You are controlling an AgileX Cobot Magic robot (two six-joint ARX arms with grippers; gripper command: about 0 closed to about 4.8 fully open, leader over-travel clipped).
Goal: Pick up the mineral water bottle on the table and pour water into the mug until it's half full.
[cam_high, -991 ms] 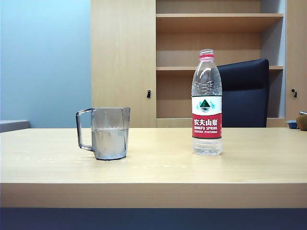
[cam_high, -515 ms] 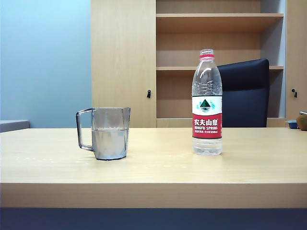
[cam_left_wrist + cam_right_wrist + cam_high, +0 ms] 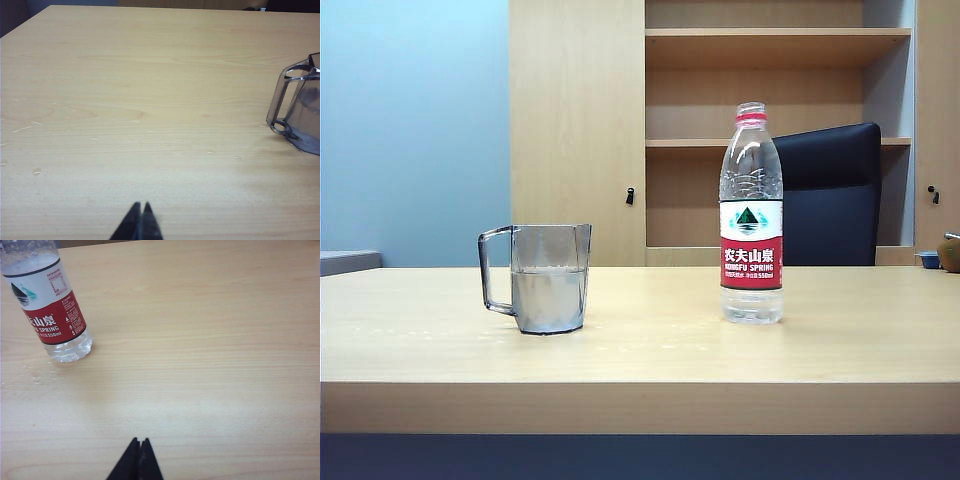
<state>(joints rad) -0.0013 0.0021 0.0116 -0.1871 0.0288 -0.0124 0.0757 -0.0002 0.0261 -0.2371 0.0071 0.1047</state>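
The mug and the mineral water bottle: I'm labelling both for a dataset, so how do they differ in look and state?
The mineral water bottle is about twice as tall as the mug. The bottle is clear and ribbed, with a red-and-white label; the mug is smoky grey and faceted, with a squared handle. The mug is roughly half full of water; the bottle holds only a little at its base. Both stand upright on the table, untouched by either tool.

Neither arm shows in the exterior view. In the left wrist view we see only the touching tips of the left tool [image 3: 140, 218], and the mug [image 3: 299, 114] is cut off at the frame edge. In the right wrist view the mineral water bottle [image 3: 49, 307] loses its upper body, and the right tool [image 3: 138, 456] shows only its closed tips.
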